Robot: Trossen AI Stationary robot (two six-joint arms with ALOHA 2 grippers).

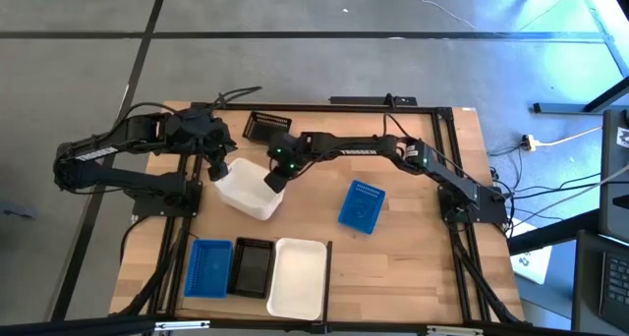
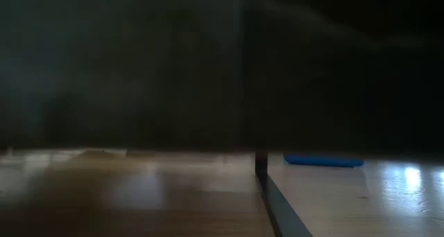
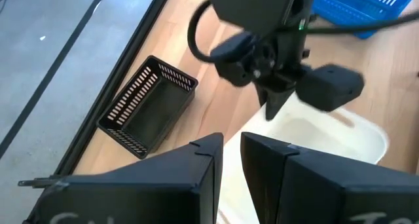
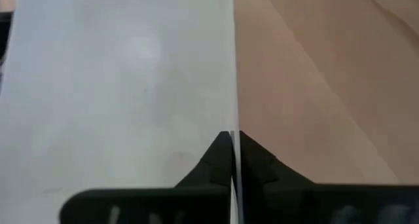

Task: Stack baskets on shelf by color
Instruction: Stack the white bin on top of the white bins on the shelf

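A white basket (image 1: 244,194) sits opening up at the middle left of the shelf (image 1: 413,257). My right gripper (image 1: 273,177) reaches across from the right and is shut on its right side. My left gripper (image 1: 214,169) is high above the basket's left corner, with nothing in the narrow gap between its fingers (image 3: 203,165). A black basket (image 1: 267,126) lies at the far edge. A blue basket (image 1: 361,206) lies right of centre. Blue (image 1: 208,267), black (image 1: 253,267) and white (image 1: 298,275) baskets line the near edge. My left gripper has nothing between its two fingers, well above the white basket, slanting down from the left. The fingers themselves are clear of the basket. My right gripper pinches the basket's thin side wall at its rim (image 4: 234,112), one finger inside and one outside. It slants down from the table's right side (image 3: 272,109).
Black metal rails (image 1: 447,159) edge the shelf, and one rail (image 2: 261,166) stands in the low view beside the blue basket (image 2: 322,161). Bare board lies between the white basket and the near row, and at the near right.
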